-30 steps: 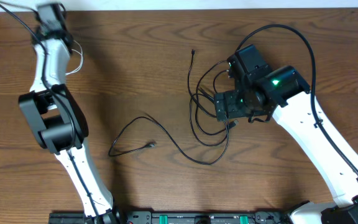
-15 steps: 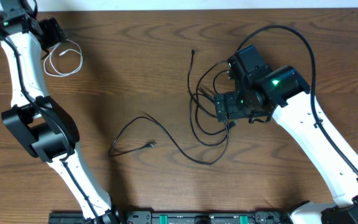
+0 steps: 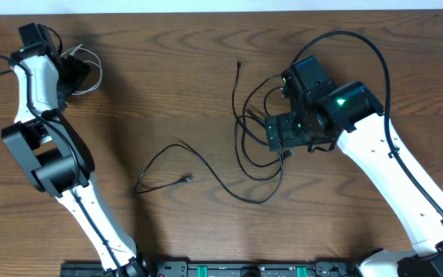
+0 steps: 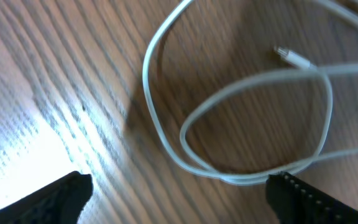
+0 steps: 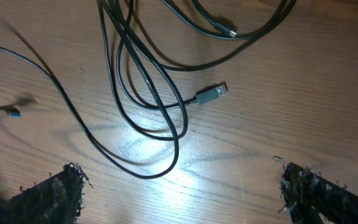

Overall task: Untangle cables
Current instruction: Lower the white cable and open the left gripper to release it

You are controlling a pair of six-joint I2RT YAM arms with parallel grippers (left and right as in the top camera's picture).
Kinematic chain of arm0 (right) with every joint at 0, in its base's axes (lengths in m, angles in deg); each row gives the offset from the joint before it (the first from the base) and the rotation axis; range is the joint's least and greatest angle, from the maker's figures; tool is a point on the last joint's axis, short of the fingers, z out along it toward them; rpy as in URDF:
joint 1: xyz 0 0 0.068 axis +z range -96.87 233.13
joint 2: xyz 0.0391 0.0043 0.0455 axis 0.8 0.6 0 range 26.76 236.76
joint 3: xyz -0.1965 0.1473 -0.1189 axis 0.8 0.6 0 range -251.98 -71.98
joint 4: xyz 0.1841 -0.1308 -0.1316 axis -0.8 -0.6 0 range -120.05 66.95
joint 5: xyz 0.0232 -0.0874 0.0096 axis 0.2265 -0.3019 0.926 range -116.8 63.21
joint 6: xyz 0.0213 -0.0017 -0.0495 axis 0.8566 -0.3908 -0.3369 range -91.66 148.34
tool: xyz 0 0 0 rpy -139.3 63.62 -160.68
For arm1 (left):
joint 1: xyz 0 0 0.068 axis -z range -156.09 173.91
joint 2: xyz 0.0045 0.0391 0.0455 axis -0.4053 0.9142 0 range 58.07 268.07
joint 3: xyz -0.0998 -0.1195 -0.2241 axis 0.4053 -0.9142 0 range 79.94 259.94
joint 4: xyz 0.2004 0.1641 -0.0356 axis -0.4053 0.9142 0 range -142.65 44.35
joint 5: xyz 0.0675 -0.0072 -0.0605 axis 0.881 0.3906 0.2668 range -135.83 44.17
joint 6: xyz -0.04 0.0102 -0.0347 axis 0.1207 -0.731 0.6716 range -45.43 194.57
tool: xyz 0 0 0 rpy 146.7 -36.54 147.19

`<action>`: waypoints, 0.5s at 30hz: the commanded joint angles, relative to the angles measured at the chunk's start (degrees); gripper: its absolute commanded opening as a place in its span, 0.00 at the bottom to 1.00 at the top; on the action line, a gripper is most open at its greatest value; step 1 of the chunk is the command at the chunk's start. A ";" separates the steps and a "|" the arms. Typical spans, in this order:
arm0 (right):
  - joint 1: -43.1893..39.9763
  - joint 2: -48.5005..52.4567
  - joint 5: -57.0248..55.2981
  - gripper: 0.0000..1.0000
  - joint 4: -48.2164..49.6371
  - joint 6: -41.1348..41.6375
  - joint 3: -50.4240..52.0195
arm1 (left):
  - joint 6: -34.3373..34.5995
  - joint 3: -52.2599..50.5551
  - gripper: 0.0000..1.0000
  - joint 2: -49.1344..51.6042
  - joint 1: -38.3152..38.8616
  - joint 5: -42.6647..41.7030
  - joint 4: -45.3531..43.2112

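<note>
Hovering my left gripper (image 4: 179, 183), fingers spread and empty, over white cable (image 4: 146, 78), seemingly parked apart; right gripper (image 5: 179, 171) likewise spread above black cables (image 5: 182, 103).

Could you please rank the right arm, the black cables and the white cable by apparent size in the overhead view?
1. right arm
2. black cables
3. white cable, partly hidden

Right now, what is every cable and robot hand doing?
white cable, lying in loose loops, apart from the black ones.
black cables, crossed over each other in a loose tangle.
left gripper, open, over the white cable, holding nothing.
right gripper, open, over the black cables, holding nothing.
</note>
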 commanded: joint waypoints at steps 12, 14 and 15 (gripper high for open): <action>0.22 0.20 0.33 0.99 0.02 -0.66 0.15 | -0.87 -0.02 0.19 7.85 -0.57 -4.57 -12.09; 0.22 0.20 0.35 0.99 -0.02 -0.63 0.15 | -5.05 0.02 0.13 7.82 -0.57 -7.45 -16.35; 0.22 0.20 0.37 0.99 -0.04 -0.63 0.13 | -7.34 0.22 0.11 7.78 -0.61 -9.64 -18.56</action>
